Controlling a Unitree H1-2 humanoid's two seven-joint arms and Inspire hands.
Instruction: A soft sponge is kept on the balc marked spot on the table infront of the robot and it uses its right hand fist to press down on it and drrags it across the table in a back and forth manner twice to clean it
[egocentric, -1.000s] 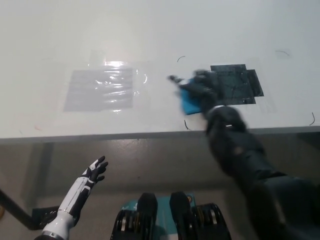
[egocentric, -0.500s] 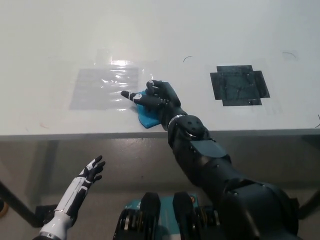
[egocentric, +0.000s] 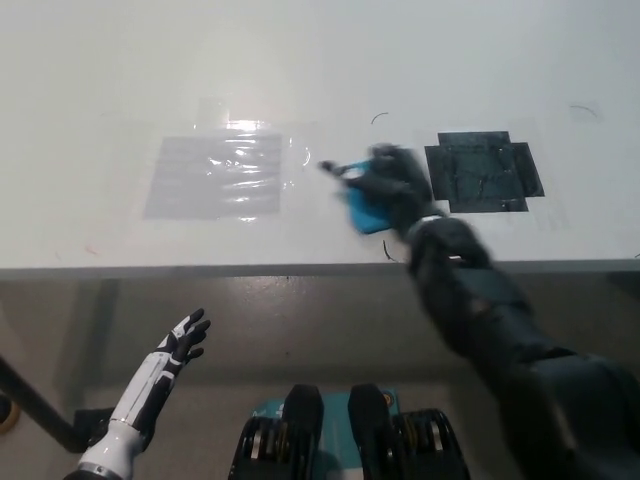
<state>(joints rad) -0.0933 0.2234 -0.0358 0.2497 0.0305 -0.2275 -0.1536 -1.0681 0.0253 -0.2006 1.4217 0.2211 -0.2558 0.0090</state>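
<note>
A blue sponge (egocentric: 364, 212) is over the white table (egocentric: 320, 70), just left of the black marked spot (egocentric: 484, 170). My black right hand (egocentric: 385, 182) grips the sponge, moving it above the table, with one finger sticking out to the left. Motion blur smears the hand and forearm. My white left hand (egocentric: 185, 338) hangs below the table's front edge at the lower left, fingers spread, holding nothing.
A clear shiny taped patch (egocentric: 220, 176) lies on the table to the left of the sponge. Small pen arcs mark the tabletop near the black spot. The table's front edge (egocentric: 200, 270) runs across the middle of the view.
My right hand moved the sponge left to the shiny patch, then back right toward the black spot. The left hand stayed put.
</note>
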